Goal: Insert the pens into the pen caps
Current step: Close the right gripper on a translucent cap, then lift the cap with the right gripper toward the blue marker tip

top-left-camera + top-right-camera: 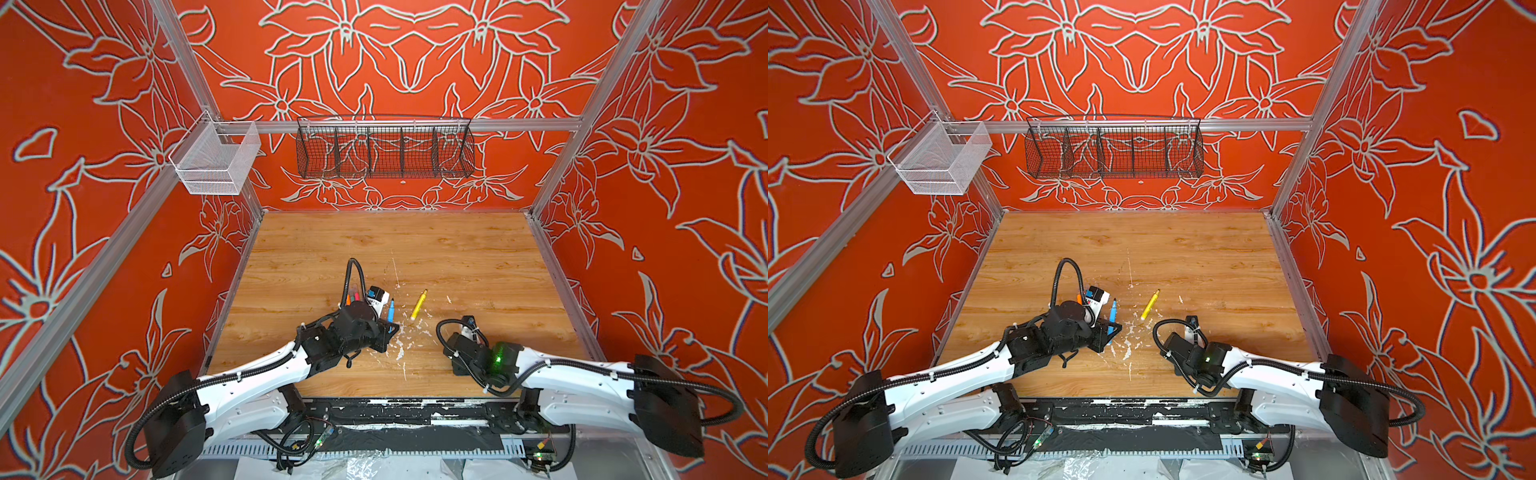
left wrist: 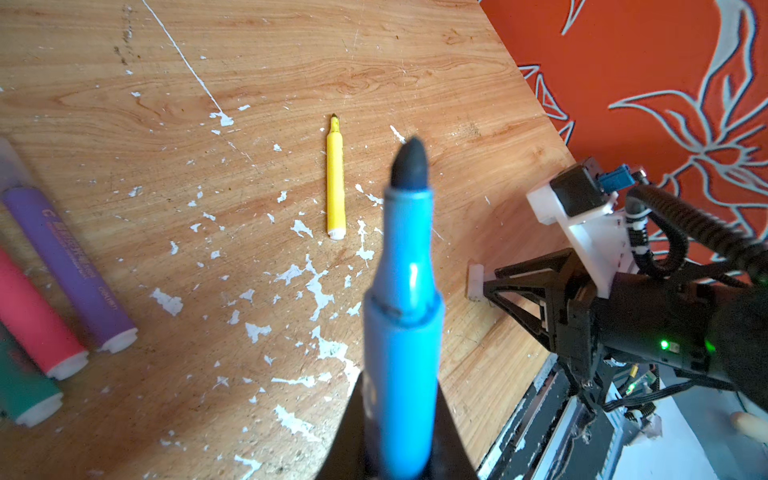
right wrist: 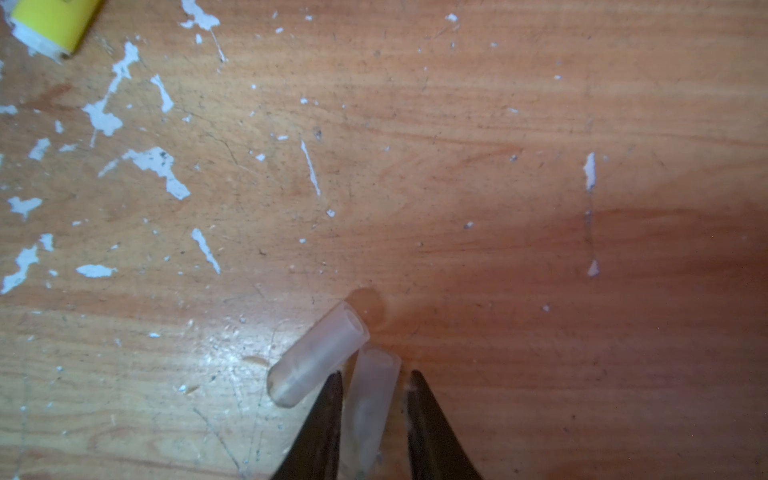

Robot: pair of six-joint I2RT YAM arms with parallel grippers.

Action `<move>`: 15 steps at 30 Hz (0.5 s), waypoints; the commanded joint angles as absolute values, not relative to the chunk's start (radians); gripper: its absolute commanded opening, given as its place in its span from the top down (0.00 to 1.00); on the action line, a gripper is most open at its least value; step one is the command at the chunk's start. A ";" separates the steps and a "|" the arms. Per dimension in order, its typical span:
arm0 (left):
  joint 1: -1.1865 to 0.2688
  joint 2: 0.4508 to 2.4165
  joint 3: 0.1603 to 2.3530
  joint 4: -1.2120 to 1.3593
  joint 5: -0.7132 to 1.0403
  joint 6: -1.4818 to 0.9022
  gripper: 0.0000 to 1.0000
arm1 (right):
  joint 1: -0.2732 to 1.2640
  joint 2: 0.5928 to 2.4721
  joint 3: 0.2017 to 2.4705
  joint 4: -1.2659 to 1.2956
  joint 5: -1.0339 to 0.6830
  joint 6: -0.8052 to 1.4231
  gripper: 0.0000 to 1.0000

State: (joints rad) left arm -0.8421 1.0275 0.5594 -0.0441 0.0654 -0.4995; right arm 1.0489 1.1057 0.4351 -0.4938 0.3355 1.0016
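Right up front, the right gripper [image 3: 374, 376] sits low over the near part of the table [image 1: 457, 257]. Its jaws are narrow, w/ one clear pen cap [image 3: 369, 403] lying lengthwise b/w them. One finger [image 3: 328, 415] touches that cap and there's a slim gap on the other side, so can't tell if it's actually clamped. A 2nd cap [image 3: 318, 353] lies on the wood just beside that finger, angled off, open end pointing away from the wrist.

White paint flecks [image 1: 400, 345] are scattered b/w the two grippers.

Left gripper [image 2: 401, 399] is clamped on the blue pen [image 2: 405, 316], gripping the rear of the barrel. The dark felt tip is bare and points away from the wrist. In both top views the pen angles toward the back wall.

Just to that gripper's left, the purple pen [image 2: 70, 266], pink-red pen [image 2: 37, 320] and green pen [image 2: 25, 395] lie side by side, white plugs showing. Orange pen [image 1: 1079, 298] peeks out past the left wrist.

Yellow pen [image 1: 418, 304] lies flat and alone a bit further back, tip bare and aimed at the far side, well apart from the others.

At the back, a black wire basket [image 1: 384, 151] hangs on the rail, a white mesh basket [image 1: 216, 158] at the left corner
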 commanded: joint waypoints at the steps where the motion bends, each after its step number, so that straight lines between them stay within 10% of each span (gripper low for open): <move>1: -0.837 1.002 0.551 -0.035 0.073 -0.512 1.00 | 1.055 1.140 0.439 -0.526 0.352 1.027 0.71; 15: -0.837 0.996 0.542 -0.023 0.082 -0.518 1.00 | 1.055 1.165 0.420 -0.515 0.344 1.039 0.81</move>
State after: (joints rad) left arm -0.8421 1.0077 0.5465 -0.0429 0.0696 -0.5030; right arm 1.0489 1.1580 0.4477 -0.4591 0.3534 1.0130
